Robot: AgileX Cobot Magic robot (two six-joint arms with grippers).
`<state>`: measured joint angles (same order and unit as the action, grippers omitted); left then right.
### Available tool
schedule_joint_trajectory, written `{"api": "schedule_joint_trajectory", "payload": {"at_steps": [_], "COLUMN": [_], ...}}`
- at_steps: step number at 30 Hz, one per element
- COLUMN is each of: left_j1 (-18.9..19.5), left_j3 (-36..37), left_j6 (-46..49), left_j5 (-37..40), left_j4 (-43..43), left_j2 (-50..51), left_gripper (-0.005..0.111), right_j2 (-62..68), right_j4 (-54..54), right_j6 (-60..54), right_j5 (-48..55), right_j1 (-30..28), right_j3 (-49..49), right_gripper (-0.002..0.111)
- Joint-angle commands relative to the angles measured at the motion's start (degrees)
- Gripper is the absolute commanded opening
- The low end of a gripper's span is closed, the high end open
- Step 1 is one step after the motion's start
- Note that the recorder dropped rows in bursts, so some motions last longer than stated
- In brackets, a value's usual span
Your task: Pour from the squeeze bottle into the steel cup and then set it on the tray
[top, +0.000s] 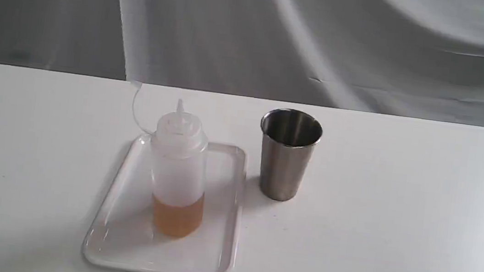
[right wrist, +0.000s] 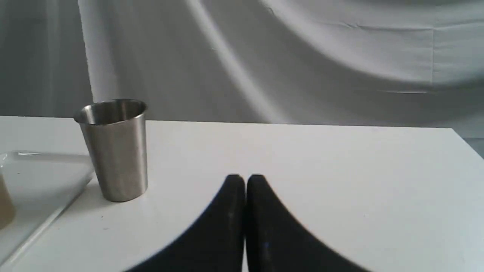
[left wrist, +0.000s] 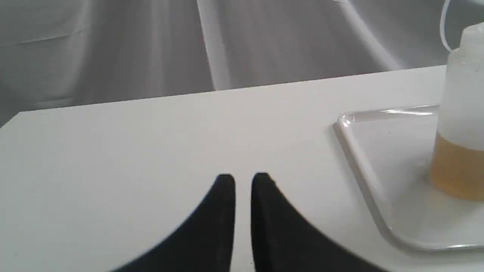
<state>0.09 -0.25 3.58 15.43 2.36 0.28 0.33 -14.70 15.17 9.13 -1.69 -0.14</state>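
Jaws of my left gripper (left wrist: 243, 181) and right gripper (right wrist: 245, 180) sat nearly together, empty. Ahead of the left, the translucent whitish plastic squeeze bottle (top: 178, 174) stood on the glossy white rectangular tray (top: 208, 261); opening wide, then clasping gently, seemed best.

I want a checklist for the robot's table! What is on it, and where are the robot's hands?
Surface: white table, flat, no spills seen.
Job's things: squeeze bottle stands upright on the tray, with amber liquid in its lower part. The steel cup stands upright on the table beside the tray, not on it.
Clutter: nothing seen.
Grippers: left gripper is over bare table, fingertips nearly together and holding nothing. Right gripper is over bare table, fingertips together and holding nothing.
Cables: nothing seen.
Surroundings: grey cloth backdrop hangs behind the table.
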Motion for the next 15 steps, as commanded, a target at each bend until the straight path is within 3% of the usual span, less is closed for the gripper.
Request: {"api": "schedule_joint_trajectory", "payload": {"at_steps": [1, 7, 15], "left_j1": [-0.06, -0.06, -0.06], "left_j3": [0.25, 0.25, 0.25], "left_j6": [-0.10, -0.10, -0.10], "left_j5": [-0.41, -0.41, -0.41], "left_j4": [0.14, 0.14, 0.14], "left_j2": [-0.28, -0.28, -0.28], "left_gripper": [0.008, 0.008, 0.008], "right_j2": [-0.33, -0.33, -0.33], "right_j4": [0.29, 0.29, -0.02], "right_j6": [0.02, 0.02, 0.02], "right_j5": [2.98, 10.39, 10.39], "right_j1": [-0.46, -0.46, -0.46], "right_j3": [0.14, 0.14, 0.14], "right_gripper": [0.000, 0.000, 0.000]}}
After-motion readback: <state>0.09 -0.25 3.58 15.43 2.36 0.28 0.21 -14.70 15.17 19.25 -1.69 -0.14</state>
